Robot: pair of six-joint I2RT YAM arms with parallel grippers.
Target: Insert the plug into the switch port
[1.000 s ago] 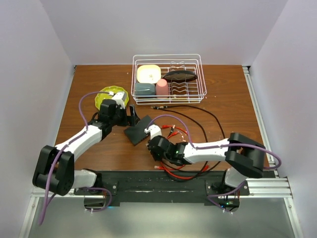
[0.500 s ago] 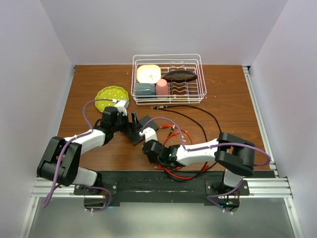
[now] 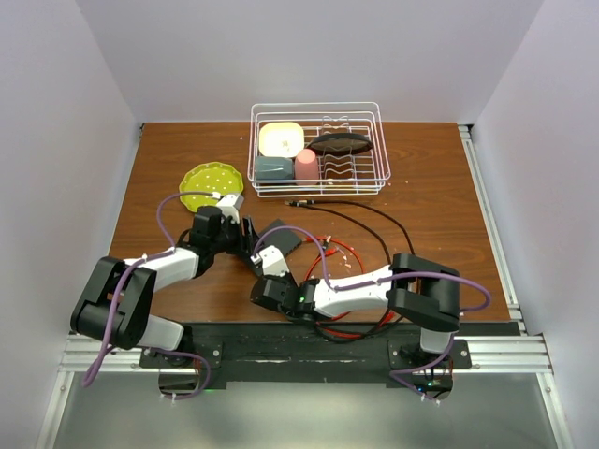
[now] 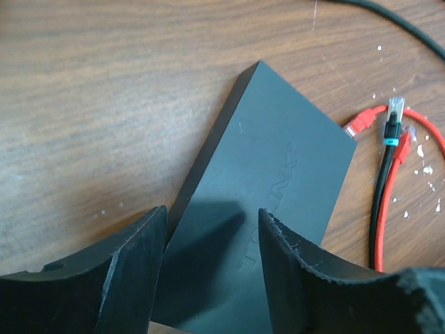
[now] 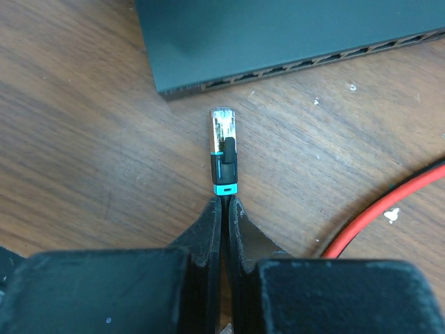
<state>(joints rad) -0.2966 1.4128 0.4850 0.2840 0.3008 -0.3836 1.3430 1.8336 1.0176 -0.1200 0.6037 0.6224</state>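
the switch (image 3: 281,238) lies flat on the brown worktop (image 3: 430,187), left of the middle and nearer the near edge than the far one. its long sides run at a slant, and the row of sockets on one long edge faces the near edge.

the left end effector (image 4: 211,223) stands about half wide, one finger (image 4: 132,257) just beside the switch's long side and the other over its top. i cannot tell whether they press the switch.

the right end effector (image 5: 224,209) is closed narrow on a black lead just behind the plug (image 5: 223,139). the plug has a clear tip and a teal band, and it sticks out straight ahead of the fingers. its tip points at the socket edge near a corner of the switch. it is close to that edge but apart from it, with bare wood showing between.

red leads (image 3: 343,253) and a loose black lead (image 3: 379,213) lie tangled right of the switch. a second black plug lies among them.

a white wire rack (image 3: 318,106) stands by the far edge, holding dishes. a green plate (image 3: 204,178) lies to its left.
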